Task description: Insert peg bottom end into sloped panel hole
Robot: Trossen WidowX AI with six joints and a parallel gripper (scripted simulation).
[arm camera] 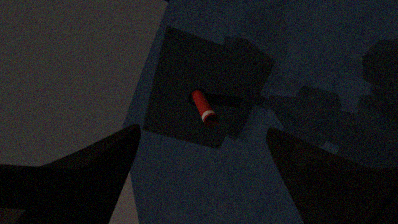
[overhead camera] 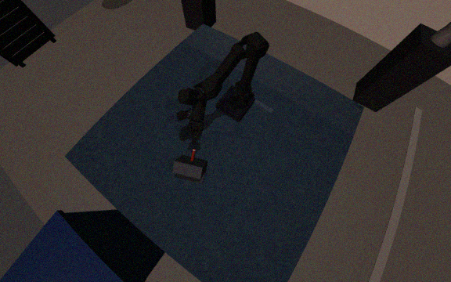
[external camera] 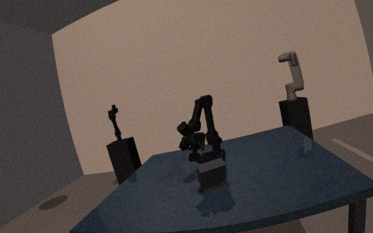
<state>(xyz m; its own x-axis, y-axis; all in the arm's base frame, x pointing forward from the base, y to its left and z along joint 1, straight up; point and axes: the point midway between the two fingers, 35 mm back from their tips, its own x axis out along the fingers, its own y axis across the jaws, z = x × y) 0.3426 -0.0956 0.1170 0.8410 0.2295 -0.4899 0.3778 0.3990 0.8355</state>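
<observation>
The red peg (overhead camera: 193,155) (arm camera: 201,104), with a pale band near its outer end, stands out of the hole in the sloped panel (overhead camera: 187,171) (external camera: 212,178) (arm camera: 172,65). A little of the hole's dark rim (arm camera: 191,97) shows at its base; how deep the peg sits is hidden. In the exterior view the peg is not visible. My gripper (arm camera: 205,132) is open and empty, its fingers wide apart, back from the peg's outer end and not touching it. In the top view the gripper is dark and its fingertips are hard to make out.
The panel's block stands on the blue table (overhead camera: 257,176) (external camera: 264,181) in front of the arm. Shadows of the arm fall across the panel face and table. Beyond the table stand dark pedestals (overhead camera: 405,70) (external camera: 296,116) and a blue object (overhead camera: 57,251).
</observation>
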